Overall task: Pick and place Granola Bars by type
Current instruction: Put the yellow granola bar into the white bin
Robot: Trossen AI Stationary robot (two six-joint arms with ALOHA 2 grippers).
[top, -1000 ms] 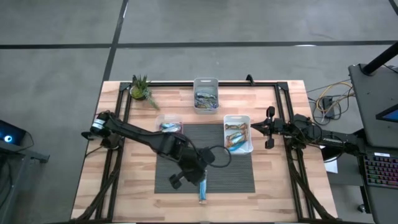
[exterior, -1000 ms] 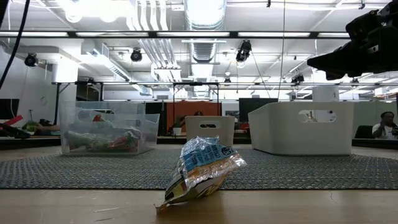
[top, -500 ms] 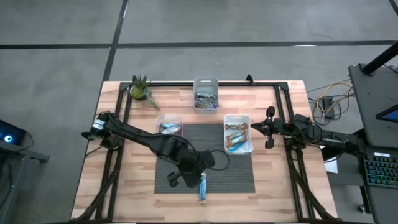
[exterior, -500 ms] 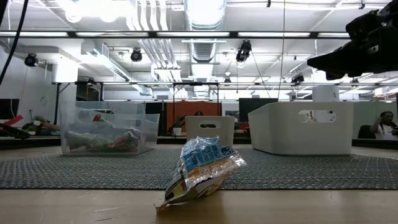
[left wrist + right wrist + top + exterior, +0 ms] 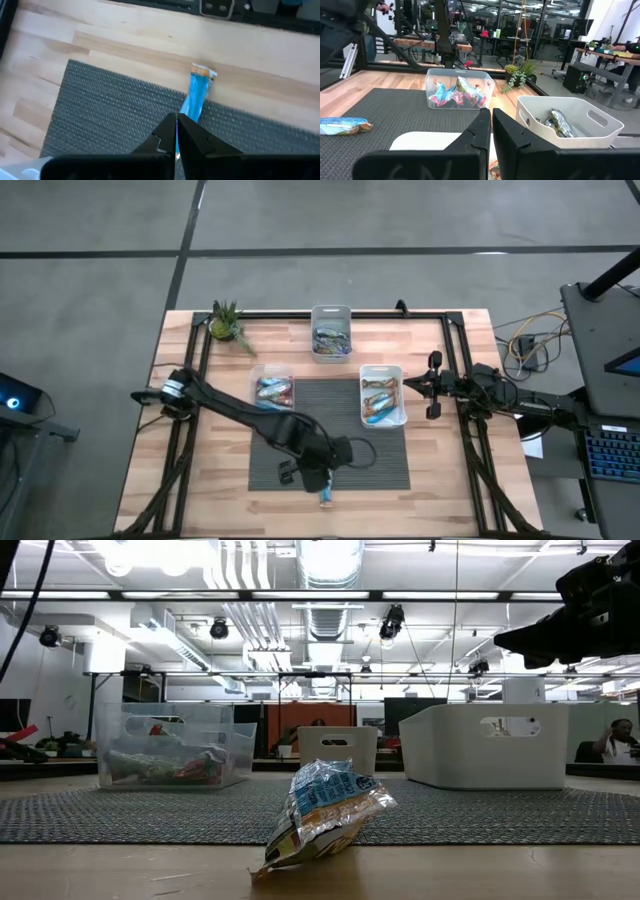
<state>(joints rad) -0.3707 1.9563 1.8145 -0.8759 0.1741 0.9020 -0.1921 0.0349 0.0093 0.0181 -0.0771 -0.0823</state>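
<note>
Left gripper [image 5: 177, 120] pressed together, empty, above crinkled blue granola bar [image 5: 196, 95] on ribbed mat [image 5: 100, 110].

One blue bar [image 5: 326, 497] lies alone at the near edge of the dark mat, one end on the mat and the other, with an orange-and-white tip, on the bare wood of the surface [image 5: 450, 480]; from table height its wrapper looks crumpled and shiny, blue and white with yellow print. The other bars sit in three bins: blue and reddish ones heaped in the clear bin [image 5: 272, 389], blue and brown ones in the white bin [image 5: 382, 400] on the mat, and darker, greenish ones in the far white bin [image 5: 331, 337].
</note>
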